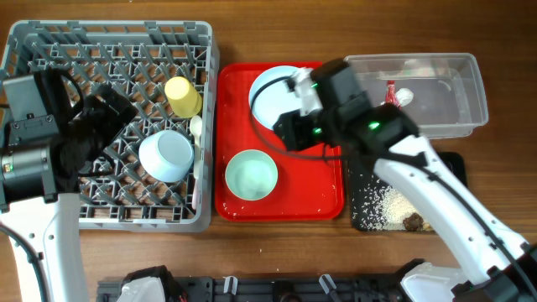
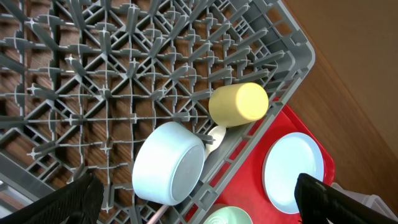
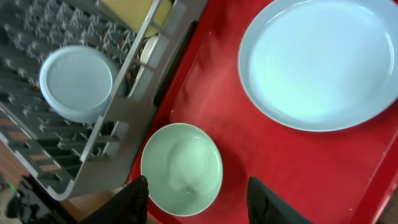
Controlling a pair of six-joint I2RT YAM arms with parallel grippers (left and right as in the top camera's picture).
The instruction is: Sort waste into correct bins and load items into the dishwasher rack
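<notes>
Right pincer (image 3: 199, 199) apart over white plate on red tray (image 3: 211, 93); left pincer (image 2: 202, 199) apart over rack (image 2: 124, 74) rim.

No legible text; red wrapper (image 1: 391, 90) print unreadable.

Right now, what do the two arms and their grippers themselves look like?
Both have smooth white links and boxy black joint housings. The right arm shows small green lights and a thin black cable looped by its wrist. The left arm carries a grey housing. Left fingers and right fingers are matte black.
</notes>
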